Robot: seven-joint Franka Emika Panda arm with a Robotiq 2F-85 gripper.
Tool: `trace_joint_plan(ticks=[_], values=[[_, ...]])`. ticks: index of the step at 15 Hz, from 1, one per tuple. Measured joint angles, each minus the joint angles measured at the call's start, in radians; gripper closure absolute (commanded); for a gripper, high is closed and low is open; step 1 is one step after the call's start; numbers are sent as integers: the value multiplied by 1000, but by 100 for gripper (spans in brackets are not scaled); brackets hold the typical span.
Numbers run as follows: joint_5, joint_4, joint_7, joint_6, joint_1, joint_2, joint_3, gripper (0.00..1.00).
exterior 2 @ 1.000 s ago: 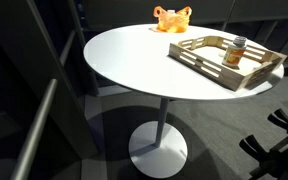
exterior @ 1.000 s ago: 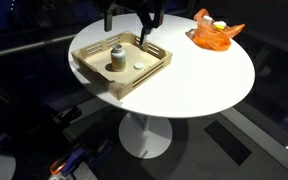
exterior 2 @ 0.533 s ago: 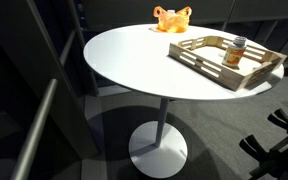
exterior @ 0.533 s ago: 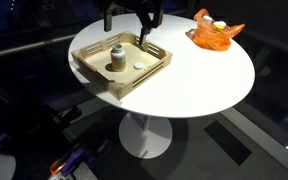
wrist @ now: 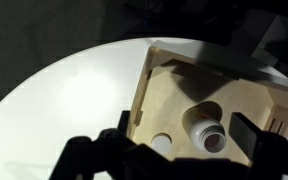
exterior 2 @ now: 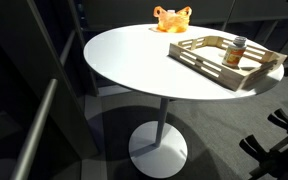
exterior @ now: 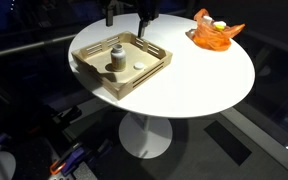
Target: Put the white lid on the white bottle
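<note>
Jaws apart, empty. The white lid (wrist: 163, 146) lies below them, beside the white bottle (wrist: 212, 136). Descending carelessly could topple the bottle.

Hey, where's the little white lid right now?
In an exterior view the white lid lies flat on the floor of the wooden tray, close beside the white bottle but not touching it.
</note>
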Motion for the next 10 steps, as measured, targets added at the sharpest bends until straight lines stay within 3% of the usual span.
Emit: trace_joint_plan(ticks=[10], values=[[-34,114,298,-1,1,198,78,0]])
